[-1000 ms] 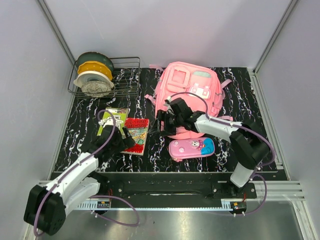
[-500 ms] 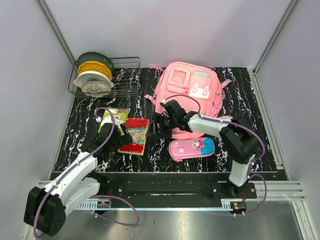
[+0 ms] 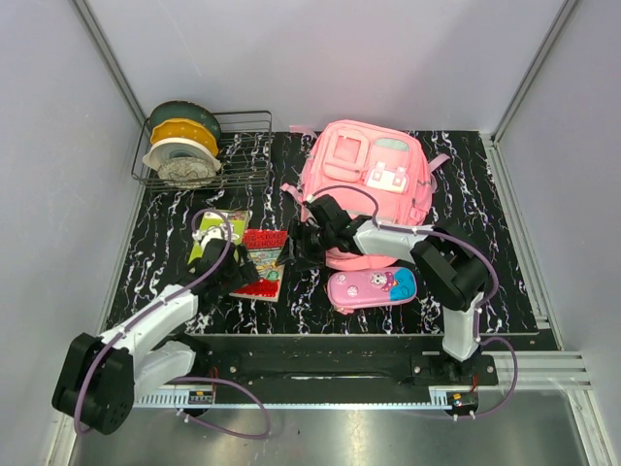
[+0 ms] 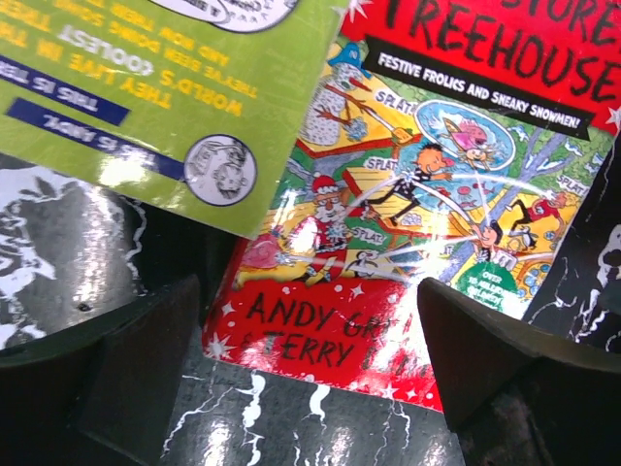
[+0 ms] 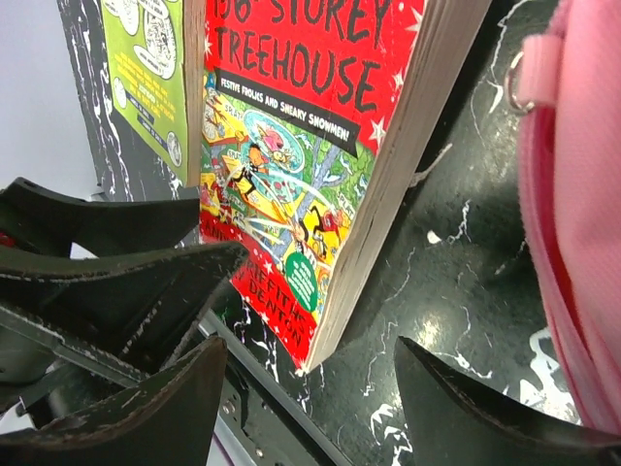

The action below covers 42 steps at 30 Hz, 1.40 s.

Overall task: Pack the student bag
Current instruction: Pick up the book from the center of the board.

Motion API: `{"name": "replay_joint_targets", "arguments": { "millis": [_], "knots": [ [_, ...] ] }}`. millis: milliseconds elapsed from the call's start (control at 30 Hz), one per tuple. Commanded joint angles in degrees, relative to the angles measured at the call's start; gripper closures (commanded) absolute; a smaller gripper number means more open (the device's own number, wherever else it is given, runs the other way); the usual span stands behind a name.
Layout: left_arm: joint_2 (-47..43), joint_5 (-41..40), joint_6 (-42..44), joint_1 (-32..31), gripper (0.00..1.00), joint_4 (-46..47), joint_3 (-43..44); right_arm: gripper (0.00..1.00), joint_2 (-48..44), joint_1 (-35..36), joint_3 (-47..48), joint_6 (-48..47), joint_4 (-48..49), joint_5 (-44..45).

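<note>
Swung left off the student bag [image 3: 374, 180], which lies flat at the rear, the right gripper [image 3: 293, 249] is held open and empty beside the red book [image 3: 264, 260], itself framed by the wide-open left gripper [image 4: 306, 311], likely for pickup.

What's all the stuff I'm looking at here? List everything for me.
student bag: one, pink, far middle of the table
pencil case: one, pink-purple and blue, just nearer than the bag
red book: one, left of centre
green book: one, lime, overlapping the red book's left edge
wire rack: one, dark, far left corner
dishes: dark green, yellow, white, in the rack
table: one, black with white veins
left gripper: black, open, over the red book
right gripper: black, open, between book and bag
</note>
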Motion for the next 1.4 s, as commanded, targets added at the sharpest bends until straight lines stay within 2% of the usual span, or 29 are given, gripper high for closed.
{"name": "replay_joint_targets", "arguments": {
  "millis": [0,200,500,667,700,800,833,867,933,967,1067,1367],
  "knots": [
    [1.8,5.1,0.6,0.2,0.01,8.7,-1.6,0.25,2.3,1.0,3.0,1.8,1.4,0.9],
    [4.1,10.1,2.5,0.2,0.02,14.1,-3.3,0.27,4.3,1.2,2.2,5.2,0.7,4.4],
    [8.6,16.6,3.3,0.2,0.2,19.5,-3.5,0.33,6.9,1.1,2.1,6.3,0.7,5.9],
    [8.9,16.9,3.4,0.1,0.23,19.7,-3.4,0.39,9.0,1.1,1.5,5.8,0.1,7.2],
    [8.8,16.9,3.4,0.2,0.23,19.7,-3.5,0.45,9.2,1.2,1.5,5.7,0.0,7.3],
    [9.2,16.8,3.4,0.2,0.21,21.1,-3.8,0.5,10.2,1.2,1.5,5.2,-1.0,8.6],
    [9.5,16.6,3.4,0.2,0.2,21.1,-3.7,0.56,10.4,1.1,1.5,4.7,-1.4,8.9],
    [9.7,16.3,3.7,0.1,0.13,21.1,-3.7,0.63,10.4,1.1,1.5,4.7,-2.0,9.4],
    [9.7,15.9,4.2,0.1,0.07,20.6,-3.4,0.83,9.7,1.1,0.8,4.3,-2.2,10.7],
    [9.4,15.4,4.1,0.1,0.01,20.5,-3.4,0.86,9.4,1.0,0.7,4.2,-2.4,11.2],
    [7.9,14.2,3.8,0.1,0.01,20.1,-3.4,1.0,8.1,1.1,0.4,3.3,-3.3,13.1],
    [6.6,8.4,5.5,0.3,0.01,16.0,-0.8,1.0,6.2,1.0,-0.2,0.4,-4.5,16.0]
  ]
}}
